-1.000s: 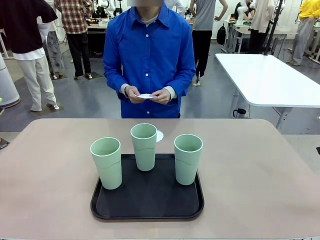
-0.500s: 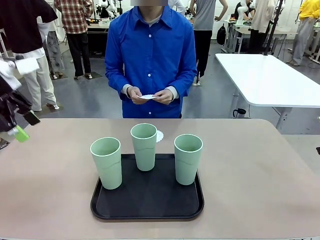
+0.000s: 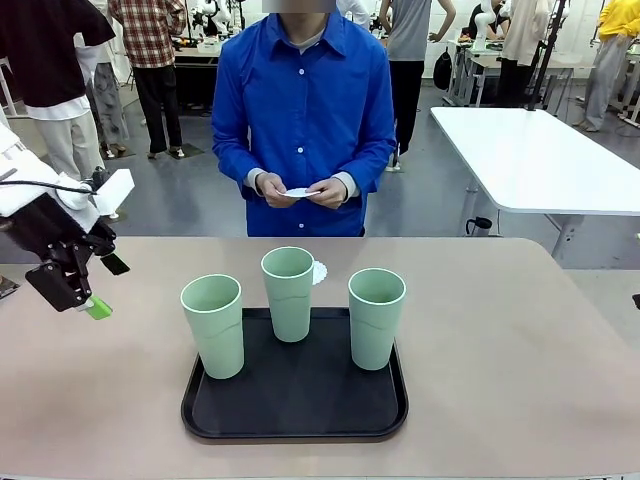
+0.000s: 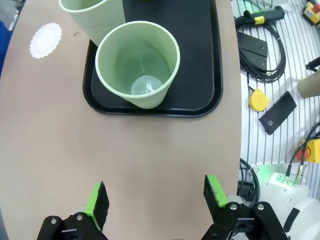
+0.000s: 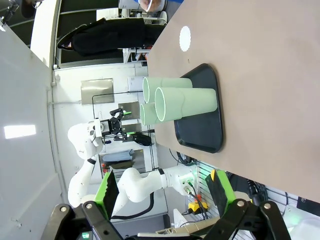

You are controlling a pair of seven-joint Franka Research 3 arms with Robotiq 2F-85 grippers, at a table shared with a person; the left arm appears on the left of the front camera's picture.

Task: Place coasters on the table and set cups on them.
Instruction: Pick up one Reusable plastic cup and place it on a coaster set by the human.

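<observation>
While the left arm (image 3: 25,195) slants down over the table (image 3: 500,350), its jaws stand wide, empty.

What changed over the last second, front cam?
The left tool swung in from the table's left side toward the left cup, jaws open, holding nothing. Unchanged: left cup, middle cup and right cup on the black tray, one coaster on the table behind the middle cup, the person's hands holding a second coaster.
</observation>
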